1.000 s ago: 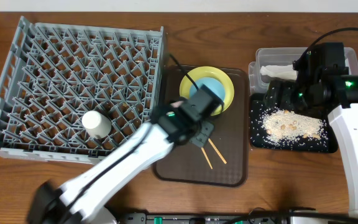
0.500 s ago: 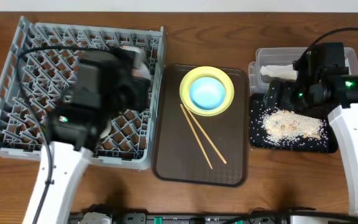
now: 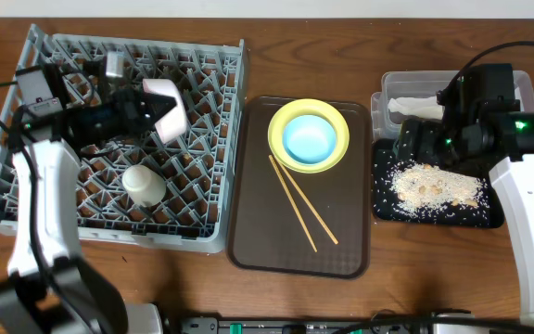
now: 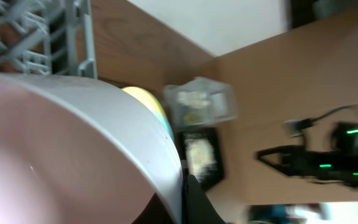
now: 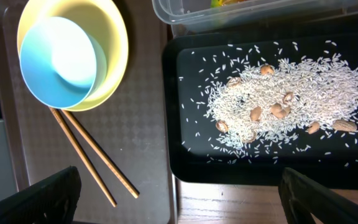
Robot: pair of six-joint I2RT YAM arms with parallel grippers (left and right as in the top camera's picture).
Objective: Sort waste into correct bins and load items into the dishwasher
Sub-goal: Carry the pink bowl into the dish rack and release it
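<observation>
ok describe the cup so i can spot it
Find the big grey dish rack on the left. Toward its front sits a small white cup, narrower than the white bowl further back, which the left gripper holds.

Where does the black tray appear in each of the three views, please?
Overhead: black tray on the right side, just below the clear tub.
Left wrist: small and blurred near the centre, just below the tub.
Right wrist: fills the right half, rice spread in it.
Shared landmark: the tub, along the top edge in the right wrist view.
</observation>
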